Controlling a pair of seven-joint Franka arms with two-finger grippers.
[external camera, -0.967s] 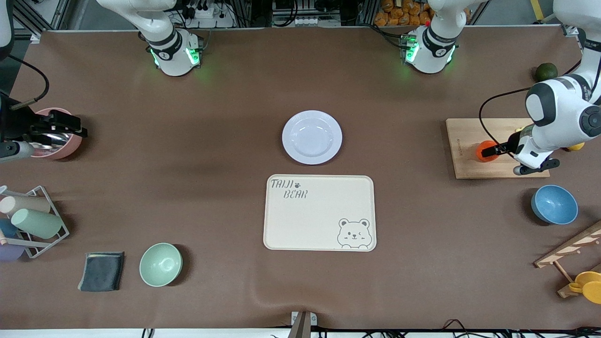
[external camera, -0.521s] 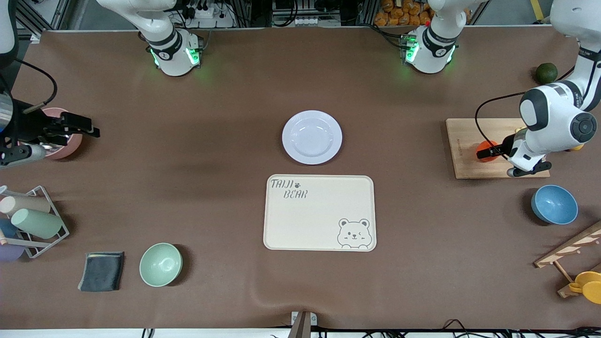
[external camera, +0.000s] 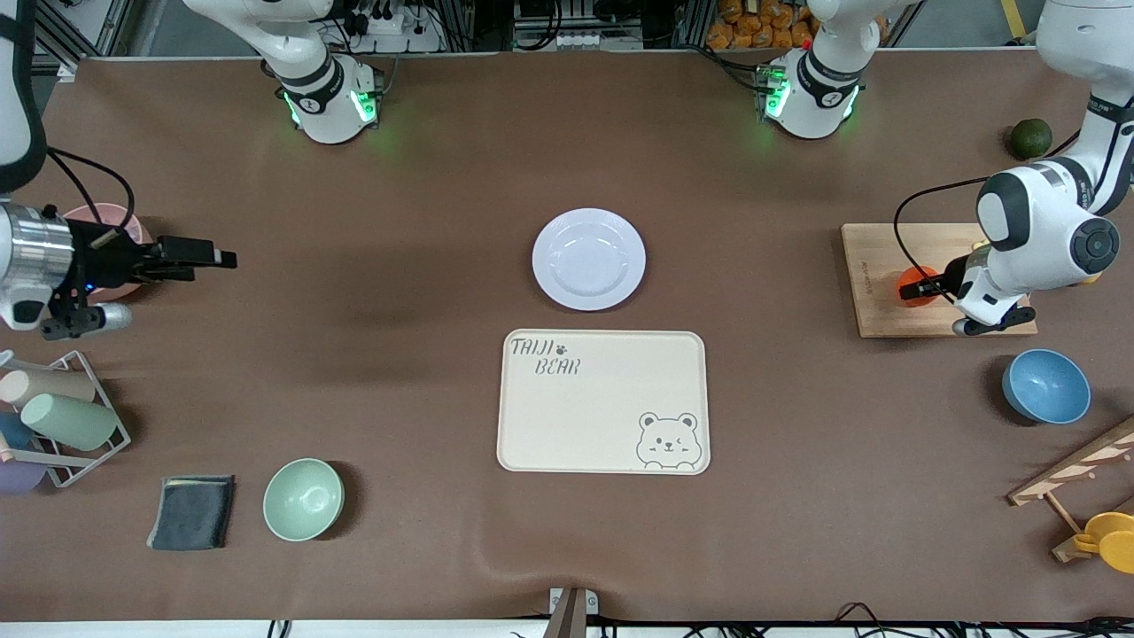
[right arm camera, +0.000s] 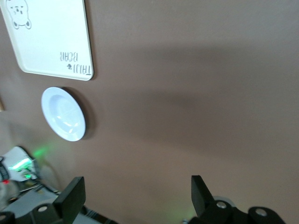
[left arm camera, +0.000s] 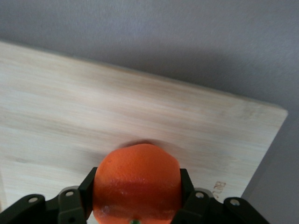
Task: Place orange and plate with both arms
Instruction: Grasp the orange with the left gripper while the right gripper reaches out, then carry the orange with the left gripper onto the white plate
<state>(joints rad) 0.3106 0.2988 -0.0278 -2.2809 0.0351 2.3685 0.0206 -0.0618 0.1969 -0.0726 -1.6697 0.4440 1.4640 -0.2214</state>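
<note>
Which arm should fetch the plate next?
Right. The left gripper is shut on the orange over the cutting board; the right gripper has open jaws, holds nothing and points toward the plate.

You are seeing the small round red-orange orange (external camera: 912,285) sitting on the wooden board, pinched between black fingers; the round glossy lavender-white plate (external camera: 589,259) is lying flat at its nine o'clock, well apart.

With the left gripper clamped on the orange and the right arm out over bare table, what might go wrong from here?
1. The left gripper pinches the round orange over the wooden board with only two narrow fingers; it may slip or roll out when lifted.
2. The right gripper, open, is well short of the plate; the plate's low rim may be hard to catch.
</note>
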